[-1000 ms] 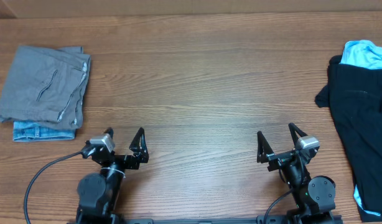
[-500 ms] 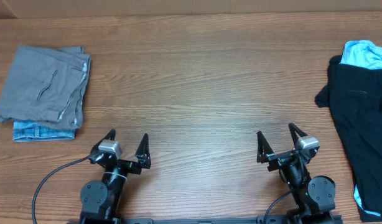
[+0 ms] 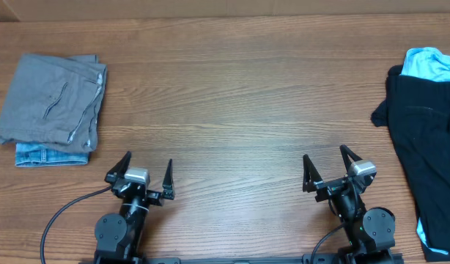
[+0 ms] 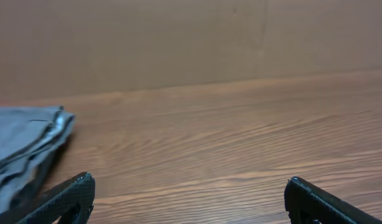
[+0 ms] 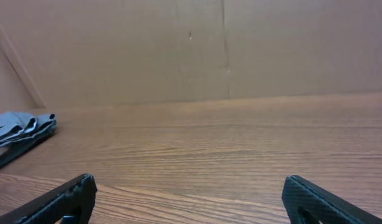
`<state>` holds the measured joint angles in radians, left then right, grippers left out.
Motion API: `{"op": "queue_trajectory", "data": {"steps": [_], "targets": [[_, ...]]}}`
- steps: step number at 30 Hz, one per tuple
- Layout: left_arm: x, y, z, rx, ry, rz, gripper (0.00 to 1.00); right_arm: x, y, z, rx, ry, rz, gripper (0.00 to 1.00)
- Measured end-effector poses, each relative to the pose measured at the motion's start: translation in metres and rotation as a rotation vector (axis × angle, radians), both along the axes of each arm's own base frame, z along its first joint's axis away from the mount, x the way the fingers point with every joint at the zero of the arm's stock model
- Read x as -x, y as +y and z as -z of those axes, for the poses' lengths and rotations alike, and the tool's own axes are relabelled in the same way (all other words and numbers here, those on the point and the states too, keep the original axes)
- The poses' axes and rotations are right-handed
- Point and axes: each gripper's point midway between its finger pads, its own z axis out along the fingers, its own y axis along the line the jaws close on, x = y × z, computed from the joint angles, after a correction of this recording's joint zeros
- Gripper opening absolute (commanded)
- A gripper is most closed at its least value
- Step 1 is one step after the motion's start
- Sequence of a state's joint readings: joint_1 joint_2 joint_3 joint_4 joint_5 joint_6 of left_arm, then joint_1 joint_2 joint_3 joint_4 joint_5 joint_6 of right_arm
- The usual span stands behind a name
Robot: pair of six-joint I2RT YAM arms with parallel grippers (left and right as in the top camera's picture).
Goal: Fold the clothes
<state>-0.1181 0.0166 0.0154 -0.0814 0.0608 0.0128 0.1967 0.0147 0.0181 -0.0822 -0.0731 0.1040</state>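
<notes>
The clothes, grey shorts [image 3: 53, 99], lie folded at the table's far left, stacked on a folded blue denim piece [image 3: 48, 155]. In the left wrist view the shorts [image 4: 22, 148] show at the left edge, and in the right wrist view the shorts [image 5: 20, 126] are small and far off to the left. My left gripper [image 3: 148, 161] stands open over bare wood near the front edge, right of and nearer than the stack. My right gripper [image 3: 325, 155] is open too, farther right. Nothing sits between either pair of fingers; the left gripper [image 4: 189, 183] and right gripper [image 5: 188, 182] frame only wood.
A black garment [image 3: 426, 147] spreads along the right edge of the table, with a light blue cloth [image 3: 430, 64] at its top. A plain brown wall [image 5: 197, 50] stands behind the table.
The left wrist has swung round and drawn back a little, so its fingers now point straighter up the table. The right arm and the clothes have not moved.
</notes>
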Motion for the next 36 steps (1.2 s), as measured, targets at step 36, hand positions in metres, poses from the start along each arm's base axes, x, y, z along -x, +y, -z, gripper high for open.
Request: {"op": "queue_trajectory", "data": {"steps": [36], "targets": [[-0.0012,0.0080,0.0002,-0.046,-0.006,-0.044,1.00,0.0000,0.0001,0.0000,0.000,0.000,0.000,1.00]]}}
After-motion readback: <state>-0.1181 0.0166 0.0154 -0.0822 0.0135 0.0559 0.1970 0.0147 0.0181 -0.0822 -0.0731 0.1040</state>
